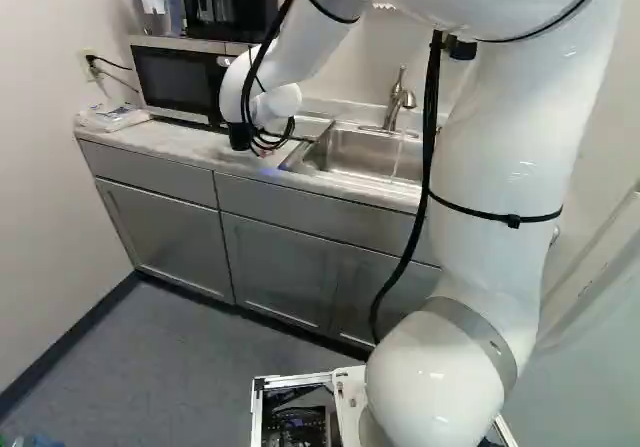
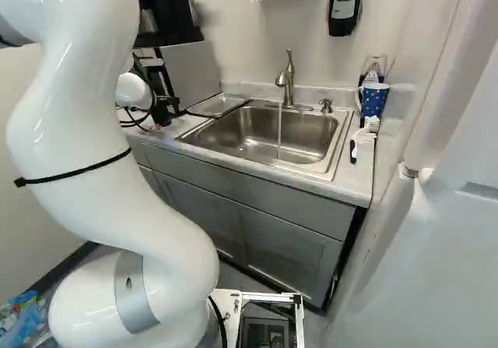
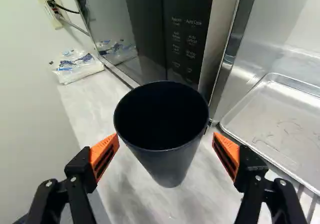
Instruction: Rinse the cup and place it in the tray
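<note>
Left base view: my arm [image 1: 490, 157] cuts across the steel sink [image 1: 365, 155]. Right base view: water [image 2: 279, 130] runs; my gripper [image 2: 163, 113] hovers near the tray [image 2: 218, 105]. Wrist view: my fingers [image 3: 103, 158], spread wide, flank the ungripped dark cup [image 3: 169, 166] on the counter [image 3: 120, 194], its bottom inside lost in shadow; print marks the microwave [image 3: 187, 38].

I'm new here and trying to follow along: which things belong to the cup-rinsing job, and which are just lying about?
Part of the job:
- dark cup, between the open gripper's fingers
- sink
- running faucet
- metal tray

Apparently just lying about:
- microwave
- blue mug
- clear plastic packet
</note>
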Tool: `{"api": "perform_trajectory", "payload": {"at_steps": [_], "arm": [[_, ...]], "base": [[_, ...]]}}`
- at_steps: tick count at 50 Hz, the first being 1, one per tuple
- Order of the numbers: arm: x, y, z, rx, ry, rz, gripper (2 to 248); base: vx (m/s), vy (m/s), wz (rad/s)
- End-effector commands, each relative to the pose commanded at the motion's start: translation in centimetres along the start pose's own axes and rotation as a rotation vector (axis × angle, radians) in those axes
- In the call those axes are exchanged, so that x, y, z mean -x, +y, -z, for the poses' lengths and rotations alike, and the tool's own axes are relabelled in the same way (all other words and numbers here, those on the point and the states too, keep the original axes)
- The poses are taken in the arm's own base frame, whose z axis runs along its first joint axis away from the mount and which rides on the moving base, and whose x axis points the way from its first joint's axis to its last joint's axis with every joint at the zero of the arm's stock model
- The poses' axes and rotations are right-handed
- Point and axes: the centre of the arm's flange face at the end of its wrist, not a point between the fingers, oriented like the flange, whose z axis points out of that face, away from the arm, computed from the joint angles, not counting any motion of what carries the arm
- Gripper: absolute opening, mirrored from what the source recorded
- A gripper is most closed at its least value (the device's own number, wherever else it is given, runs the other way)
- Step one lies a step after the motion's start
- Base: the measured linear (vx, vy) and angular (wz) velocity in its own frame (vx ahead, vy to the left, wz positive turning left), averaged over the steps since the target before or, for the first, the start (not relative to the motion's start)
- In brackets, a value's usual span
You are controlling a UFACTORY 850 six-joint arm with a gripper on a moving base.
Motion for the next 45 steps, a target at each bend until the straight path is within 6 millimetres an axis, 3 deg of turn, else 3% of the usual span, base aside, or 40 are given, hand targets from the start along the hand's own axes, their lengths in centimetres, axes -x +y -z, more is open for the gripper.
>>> {"api": "perform_trajectory", "payload": {"at_steps": [16, 17, 21, 22, 26, 27, 31, 32, 45], "arm": [[0.0, 0.0, 0.0, 0.0, 0.0, 0.0, 246], [0.0, 0.0, 0.0, 0.0, 0.0, 0.0, 214], [0.0, 0.0, 0.0, 0.0, 0.0, 0.0, 214], [0.0, 0.0, 0.0, 0.0, 0.0, 0.0, 176], [0.0, 0.0, 0.0, 0.0, 0.0, 0.0, 176], [0.0, 0.0, 0.0, 0.0, 0.0, 0.0, 138], [0.0, 0.0, 0.0, 0.0, 0.0, 0.0, 138], [0.0, 0.0, 0.0, 0.0, 0.0, 0.0, 126], [0.0, 0.0, 0.0, 0.0, 0.0, 0.0, 126]], "base": [[0.0, 0.0, 0.0], [0.0, 0.0, 0.0], [0.0, 0.0, 0.0], [0.0, 0.0, 0.0], [0.0, 0.0, 0.0], [0.0, 0.0, 0.0], [0.0, 0.0, 0.0], [0.0, 0.0, 0.0], [0.0, 0.0, 0.0]]}}
